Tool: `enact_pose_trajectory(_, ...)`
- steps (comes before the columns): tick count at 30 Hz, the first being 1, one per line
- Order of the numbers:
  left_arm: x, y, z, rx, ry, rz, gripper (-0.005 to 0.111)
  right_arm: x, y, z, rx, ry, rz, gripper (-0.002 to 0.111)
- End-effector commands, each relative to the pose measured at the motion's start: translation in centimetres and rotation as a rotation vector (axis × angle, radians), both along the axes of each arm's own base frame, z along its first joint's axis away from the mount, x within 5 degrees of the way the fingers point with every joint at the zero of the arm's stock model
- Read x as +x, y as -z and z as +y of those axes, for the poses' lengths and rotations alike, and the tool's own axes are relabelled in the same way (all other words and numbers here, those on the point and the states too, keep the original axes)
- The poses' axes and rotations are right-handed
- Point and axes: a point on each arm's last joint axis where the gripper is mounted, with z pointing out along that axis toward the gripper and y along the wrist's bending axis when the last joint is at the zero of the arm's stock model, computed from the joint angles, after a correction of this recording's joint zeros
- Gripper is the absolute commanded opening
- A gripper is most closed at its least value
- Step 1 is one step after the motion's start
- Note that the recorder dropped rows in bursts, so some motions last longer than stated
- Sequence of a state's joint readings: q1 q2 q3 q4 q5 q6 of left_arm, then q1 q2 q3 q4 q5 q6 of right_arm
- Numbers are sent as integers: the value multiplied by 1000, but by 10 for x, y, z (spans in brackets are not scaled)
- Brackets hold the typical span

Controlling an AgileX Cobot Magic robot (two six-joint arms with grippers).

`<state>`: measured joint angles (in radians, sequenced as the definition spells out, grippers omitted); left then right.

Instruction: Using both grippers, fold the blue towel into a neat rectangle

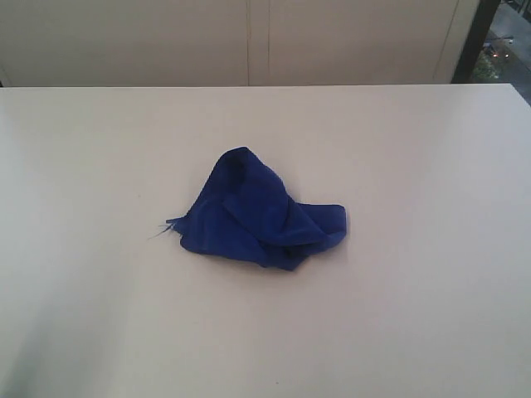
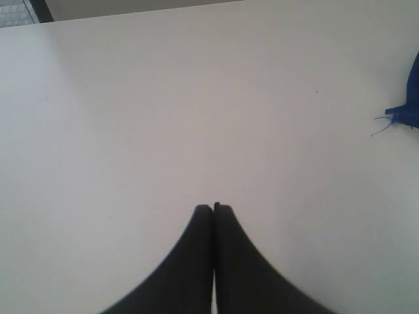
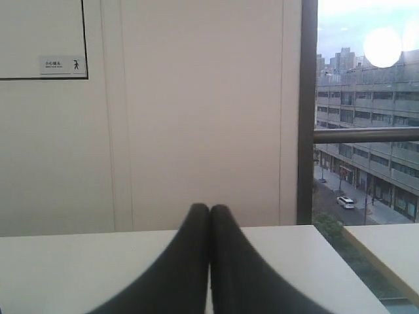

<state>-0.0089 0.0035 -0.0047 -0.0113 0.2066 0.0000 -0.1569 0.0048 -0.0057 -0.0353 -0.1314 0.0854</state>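
The blue towel (image 1: 259,211) lies crumpled in a heap near the middle of the white table (image 1: 415,315), with a loose thread sticking out at its left corner. Neither arm shows in the exterior view. In the left wrist view my left gripper (image 2: 213,207) is shut with nothing in it, above bare table, and only a corner of the towel (image 2: 409,111) with its threads shows at the frame's edge, well apart from it. My right gripper (image 3: 209,208) is shut and empty too, pointing level over the table toward a wall; only a tiny bit of the towel is in that view, at its lower left edge.
A pale panelled wall (image 1: 249,41) stands behind the table's far edge. In the right wrist view a window (image 3: 366,131) with a dark frame lies beyond the table's corner, and a second table edge (image 3: 393,248) sits beside it.
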Motion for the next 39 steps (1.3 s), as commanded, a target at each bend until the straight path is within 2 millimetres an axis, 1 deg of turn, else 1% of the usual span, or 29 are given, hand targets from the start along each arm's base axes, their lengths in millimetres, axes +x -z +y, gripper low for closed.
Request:
enact_pose_trajectory(1, 0, 1, 0, -11, 3, -2, 0, -1, 0, 0, -6, 6, -18, 0)
enact_pose_trajectory(3, 0, 1, 0, -11, 3, -2, 0, 0, 1, 0, -6, 7, -7, 0)
enact_pose_trajectory(7, 0, 1, 0, -11, 3, -2, 0, 1, 8, -1, 10, 9, 70, 0)
enact_pose_trajectory(8, 0, 1, 0, -11, 3, -2, 0, 1, 6, -1, 13, 10, 88, 0)
enact_pose_trajectory(12, 0, 1, 0, -11, 3, -2, 0, -3, -9, -1, 36, 13, 162, 0)
enact_pose_trajectory(17, 0, 1, 0, -11, 3, -2, 0, 5, -30, -2, 60, 18, 312, 0)
enact_pose_trajectory(21, 0, 1, 0, -11, 3, -2, 0, 20, -49, -5, 82, 15, 382, 0)
enact_pose_trajectory(24, 0, 1, 0, -11, 3, -2, 0, 33, -55, -7, 90, 15, 420, 0)
enact_pose_trajectory(26, 0, 1, 0, -11, 3, -2, 0, 42, -56, -7, 111, 7, 465, 0)
enact_pose_trajectory(29, 0, 1, 0, -11, 3, -2, 0, 57, -53, -9, 145, -1, 620, 0)
enact_pose_trajectory(32, 0, 1, 0, -11, 3, -2, 0, 73, -51, -10, 140, -18, 758, 0)
enact_pose_trajectory(35, 0, 1, 0, -11, 3, -2, 0, 89, -53, -7, 165, -78, 849, 0)
enact_pose_trajectory(39, 0, 1, 0, -11, 3, -2, 0, 112, -54, 3, 177, -195, 933, 0)
